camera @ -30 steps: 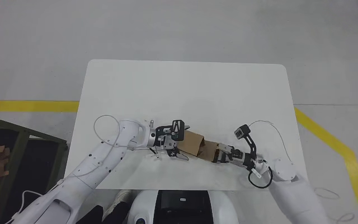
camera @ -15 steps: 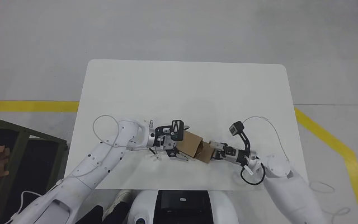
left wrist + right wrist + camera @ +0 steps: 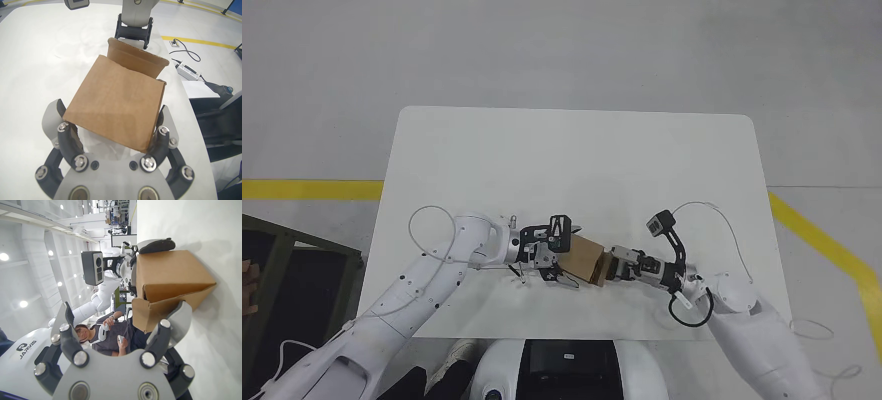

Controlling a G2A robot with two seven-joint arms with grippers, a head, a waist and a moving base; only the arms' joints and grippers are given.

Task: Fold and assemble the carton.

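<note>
A brown carton (image 3: pixel 583 258) lies on its side near the front edge of the white table (image 3: pixel 642 150). My left gripper (image 3: pixel 109 115) is open around the carton's near end, one finger on each side wall (image 3: pixel 117 102). At the far end an open flap (image 3: pixel 136 58) stands up, and my right gripper (image 3: pixel 615 266) sits directly behind it. In the right wrist view the right gripper (image 3: pixel 122 311) is open wide, one finger (image 3: pixel 181 313) lying against the carton's end flap (image 3: pixel 149 313). The carton's body (image 3: pixel 166 266) lies beyond that flap.
The table's front edge (image 3: pixel 175 72) runs close beside the carton. Past it, on the floor, lie a power adapter (image 3: pixel 188 71) and a black cable. The table's far half is bare white surface.
My right gripper has moved left along the front of the table and closed in on the carton's end, pushing the flap inward. The left gripper and the carton body have stayed put.
</note>
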